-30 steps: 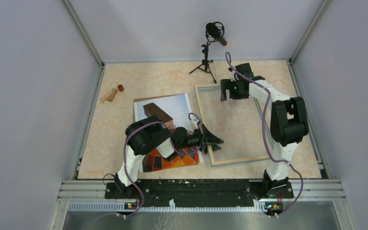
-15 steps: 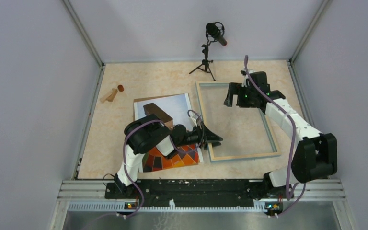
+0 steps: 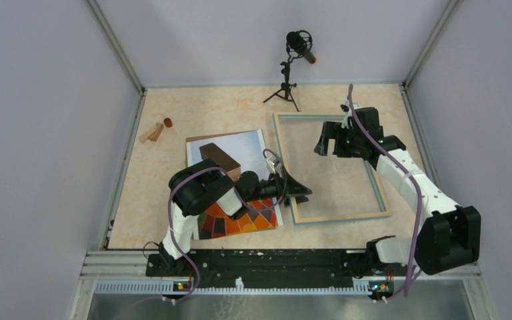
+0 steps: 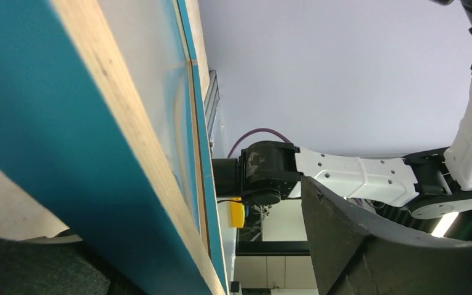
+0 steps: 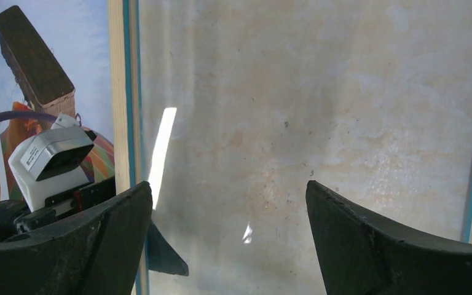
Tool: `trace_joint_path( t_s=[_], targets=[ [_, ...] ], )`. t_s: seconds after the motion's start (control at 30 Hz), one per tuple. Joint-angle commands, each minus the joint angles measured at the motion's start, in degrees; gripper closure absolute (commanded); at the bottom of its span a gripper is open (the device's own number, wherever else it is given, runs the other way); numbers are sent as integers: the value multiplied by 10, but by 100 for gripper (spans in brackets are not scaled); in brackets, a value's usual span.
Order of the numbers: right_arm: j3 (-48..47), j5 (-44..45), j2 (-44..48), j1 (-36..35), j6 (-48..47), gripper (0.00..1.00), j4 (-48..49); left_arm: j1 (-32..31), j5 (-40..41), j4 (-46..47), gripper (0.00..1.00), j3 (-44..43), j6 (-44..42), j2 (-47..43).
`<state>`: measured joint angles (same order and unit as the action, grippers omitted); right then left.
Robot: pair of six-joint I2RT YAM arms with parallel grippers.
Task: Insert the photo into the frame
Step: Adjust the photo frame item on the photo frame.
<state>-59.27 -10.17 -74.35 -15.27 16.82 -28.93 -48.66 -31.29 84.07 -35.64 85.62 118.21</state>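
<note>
The photo (image 3: 235, 148), an orange checkered balloon print with a dark basket, lies flat left of centre, partly under my left arm. The frame (image 3: 285, 163), light wood with a blue face and clear pane, lies to its right. My left gripper (image 3: 300, 191) reaches over the frame's left rail (image 4: 129, 141); its jaws stand open around that rail, with a gap to the right finger (image 4: 356, 233). My right gripper (image 3: 321, 143) hovers open over the pane (image 5: 319, 104), nothing between its fingers (image 5: 369, 239). In the right wrist view the photo (image 5: 86, 55) shows beside the left rail (image 5: 119, 92).
A microphone on a small tripod (image 3: 292, 73) stands at the back, just beyond the frame's far edge. Two small wooden pieces (image 3: 155, 131) lie at the far left. Grey walls close the table on three sides.
My right arm has swung out to the right and its gripper has moved right and nearer over the frame. The frame has turned slightly. The left gripper's jaws have widened.
</note>
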Motion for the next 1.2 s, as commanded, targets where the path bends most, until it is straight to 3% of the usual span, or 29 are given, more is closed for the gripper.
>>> trace_joint_path(
  t_s=[0.0, 0.13, 0.17, 0.23, 0.27, 0.4, 0.53, 0.6, 0.7, 0.87, 0.97, 1.03, 1.17],
  targets=[
    [14, -12, 44, -4, 17, 8, -7, 3, -10, 186, 27, -18, 20, -33],
    [47, -22, 78, -6, 43, 8, -11, 3, -1, 187, 25, -7, 47, -47],
    [58, -26, 89, -6, 51, 8, -11, 3, -1, 187, 22, -5, 53, -50],
    [80, -26, 115, -8, 68, 8, -17, 3, 1, 186, 5, -1, 65, -51],
    [89, -15, 126, -8, 80, 8, -26, 3, -1, 187, 2, 0, 68, -51],
    [112, 83, 175, -8, 145, 5, -95, 10, 3, 187, 2, 15, 90, -29],
    [128, 256, 224, -8, 344, 3, -202, 13, 11, 186, 2, 33, 109, 2],
    [137, 290, 239, -7, 416, 3, -267, 13, 12, 186, 2, 36, 103, 3],
    [192, 265, 279, -4, 470, 3, -288, 14, 12, 186, 2, 36, 96, 1],
    [299, 202, 362, -3, 510, 12, -248, 13, 7, 186, 2, 32, 90, 3],
    [329, 195, 406, -3, 514, 16, -225, 15, 3, 186, 3, 31, 93, 9],
    [340, 185, 421, -3, 511, 24, -207, 15, 1, 187, 5, 28, 95, 10],
    [360, 182, 414, -3, 530, 26, -206, 15, -8, 186, 12, 16, 93, 0]
  ],
)
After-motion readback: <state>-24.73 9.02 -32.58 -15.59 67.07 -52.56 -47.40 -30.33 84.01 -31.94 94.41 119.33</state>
